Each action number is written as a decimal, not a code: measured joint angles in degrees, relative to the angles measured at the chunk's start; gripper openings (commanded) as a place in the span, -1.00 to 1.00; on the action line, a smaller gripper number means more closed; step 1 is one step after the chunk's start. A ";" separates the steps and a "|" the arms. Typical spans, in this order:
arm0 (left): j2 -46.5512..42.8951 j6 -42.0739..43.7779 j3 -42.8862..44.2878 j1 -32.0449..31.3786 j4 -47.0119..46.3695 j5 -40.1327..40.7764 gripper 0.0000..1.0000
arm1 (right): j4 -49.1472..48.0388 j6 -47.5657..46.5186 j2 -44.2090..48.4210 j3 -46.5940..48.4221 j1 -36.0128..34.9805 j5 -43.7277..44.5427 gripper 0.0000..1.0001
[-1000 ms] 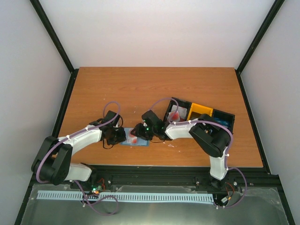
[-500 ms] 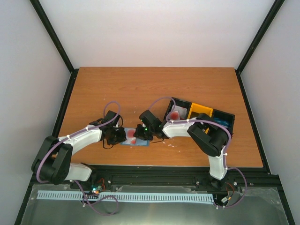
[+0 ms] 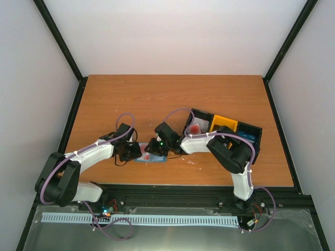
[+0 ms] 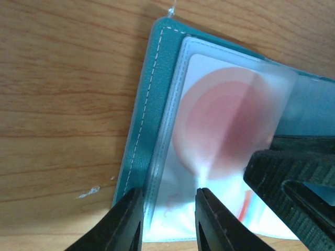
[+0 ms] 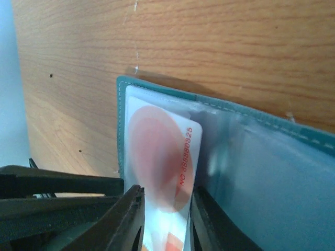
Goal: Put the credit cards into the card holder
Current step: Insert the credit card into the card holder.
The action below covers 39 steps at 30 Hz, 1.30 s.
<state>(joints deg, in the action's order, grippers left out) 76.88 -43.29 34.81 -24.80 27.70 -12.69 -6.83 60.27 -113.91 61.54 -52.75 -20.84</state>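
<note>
The teal card holder (image 3: 157,159) lies open on the table between both grippers. My right gripper (image 5: 165,225) is part open over a red-and-white credit card (image 5: 162,151), whose far end sits inside the holder's (image 5: 293,172) clear left pocket. My left gripper (image 4: 168,222) is part open over the outer edge of the card holder (image 4: 149,104), with the pocket's rim between its fingers. The card (image 4: 225,120) shows through the clear pocket there. In the top view the left gripper (image 3: 135,151) and right gripper (image 3: 152,149) face each other across the holder.
A black-and-yellow three-compartment tray (image 3: 251,127) stands to the right, with more red cards (image 3: 196,128) in its left compartment. The right gripper's black finger (image 4: 293,178) fills the lower right of the left wrist view. The table's near edge is just below the holder.
The right gripper has edged slightly left with the card, so the card sits further into the pocket. The left arm and the holder have stayed put.
</note>
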 measured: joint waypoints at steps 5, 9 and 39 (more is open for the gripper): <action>-1.68 0.26 0.59 0.00 1.05 0.00 -0.36 | 6.56 -2.99 3.08 0.87 -0.24 3.23 -0.22; -3.85 0.39 2.21 0.00 1.88 0.00 -0.27 | 15.61 -5.49 7.06 2.73 -0.26 8.92 -0.15; -1.88 -1.40 -2.75 0.00 -6.40 -8.76 -0.30 | 45.05 -20.17 2.43 14.45 -2.89 25.38 0.10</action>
<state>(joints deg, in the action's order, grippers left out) 75.00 -44.69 32.05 -24.80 21.30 -21.45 38.22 40.10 -111.48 75.99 -55.64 4.54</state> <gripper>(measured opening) 0.350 0.563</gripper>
